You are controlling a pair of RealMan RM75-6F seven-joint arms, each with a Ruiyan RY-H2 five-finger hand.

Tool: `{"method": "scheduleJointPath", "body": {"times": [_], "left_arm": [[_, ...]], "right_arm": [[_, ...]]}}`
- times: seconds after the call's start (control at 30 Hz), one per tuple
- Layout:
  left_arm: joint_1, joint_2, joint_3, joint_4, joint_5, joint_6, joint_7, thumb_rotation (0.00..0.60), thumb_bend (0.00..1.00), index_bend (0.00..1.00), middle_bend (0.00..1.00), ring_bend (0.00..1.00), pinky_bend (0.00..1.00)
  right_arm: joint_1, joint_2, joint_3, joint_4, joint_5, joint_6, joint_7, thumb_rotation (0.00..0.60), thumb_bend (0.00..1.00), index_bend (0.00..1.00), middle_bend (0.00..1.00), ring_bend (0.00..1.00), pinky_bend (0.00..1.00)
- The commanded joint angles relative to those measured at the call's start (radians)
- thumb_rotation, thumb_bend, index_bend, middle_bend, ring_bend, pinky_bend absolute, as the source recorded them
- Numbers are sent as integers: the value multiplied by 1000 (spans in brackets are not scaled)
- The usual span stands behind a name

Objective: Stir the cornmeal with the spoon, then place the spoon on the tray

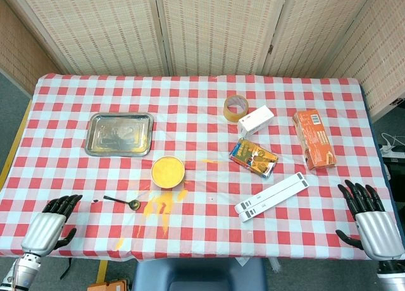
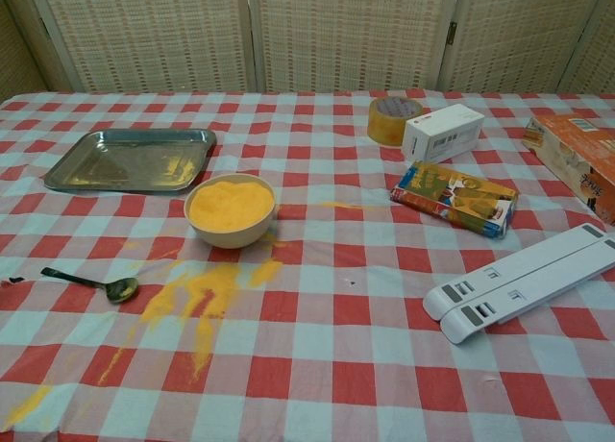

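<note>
The spoon [image 1: 121,202] lies lengthwise across the lower left, nearest the empty, loosely spread left hand [image 1: 49,224] (handle pointing its way).

access: bare cloth between left hand [image 1: 49,224] and spoon [image 1: 121,201] | obstacle: bowl [image 1: 168,171] between spoon and tray [image 1: 119,134], just right of direct path | right-side clutter: well apart

Dark spoon [image 2: 92,283] lies flat beside cornmeal bowl [image 2: 231,209], steel tray [image 2: 125,160] behind

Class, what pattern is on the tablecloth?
Red and white checks on the tablecloth, clearest in the chest view.
</note>
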State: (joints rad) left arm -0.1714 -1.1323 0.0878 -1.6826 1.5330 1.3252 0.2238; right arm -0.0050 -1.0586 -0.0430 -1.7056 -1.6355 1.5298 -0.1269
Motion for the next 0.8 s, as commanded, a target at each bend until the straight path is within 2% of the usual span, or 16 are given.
{"method": "scheduleJointPath", "body": {"times": [0.03, 0.07, 0.1, 0.13, 0.17, 0.2, 0.27, 0.37, 0.47, 0.6, 0.8], "left_arm": [[1, -54, -16, 46, 51, 50, 32, 600, 412, 0, 216, 157, 249], [2, -85, -30, 74, 74, 83, 44, 600, 413, 1, 362, 287, 377], [0, -115, -41, 105, 94, 104, 50, 600, 414, 11, 566, 480, 558], [-4, -136, -43, 126, 105, 107, 48, 600, 415, 37, 792, 726, 782], [-16, -154, -44, 145, 119, 96, 42, 600, 417, 78, 948, 906, 937], [-28, -165, -47, 158, 123, 82, 42, 600, 417, 126, 999, 985, 996], [-59, -186, -57, 181, 115, 32, 56, 600, 418, 196, 1000, 1000, 1000], [-75, -195, -63, 188, 102, 0, 63, 600, 417, 239, 1000, 1000, 1000], [-143, -253, -95, 254, 42, -129, 104, 600, 420, 303, 1000, 1000, 1000], [-180, -323, -120, 339, 8, -175, 119, 600, 417, 346, 1000, 1000, 1000], [-219, -411, -120, 484, 13, -198, 116, 600, 418, 367, 1000, 1000, 1000]], "right_arm": [[1, 0, 3, 1, 5, -3, 4, 600, 45, 0, 0, 0, 0], [2, -1, 4, 1, 7, -5, 4, 600, 45, 0, 0, 0, 0], [3, -2, 6, 3, 8, -7, 4, 600, 45, 0, 0, 0, 0], [5, -3, 7, 4, 10, -10, 3, 600, 45, 0, 0, 0, 0], [7, -4, 8, 4, 14, -16, 2, 600, 45, 0, 0, 0, 0], [9, -6, 10, 5, 19, -21, 1, 600, 45, 0, 0, 0, 0], [14, -10, 14, 7, 29, -33, -5, 600, 46, 0, 0, 0, 0], [17, -12, 15, 7, 33, -39, -9, 600, 46, 0, 0, 0, 0], [26, -23, 19, 8, 44, -59, -26, 600, 46, 0, 0, 0, 0], [31, -29, 26, 10, 60, -70, -35, 600, 46, 0, 0, 0, 0], [34, -32, 31, 10, 74, -75, -40, 600, 46, 0, 0, 0, 0]]}}
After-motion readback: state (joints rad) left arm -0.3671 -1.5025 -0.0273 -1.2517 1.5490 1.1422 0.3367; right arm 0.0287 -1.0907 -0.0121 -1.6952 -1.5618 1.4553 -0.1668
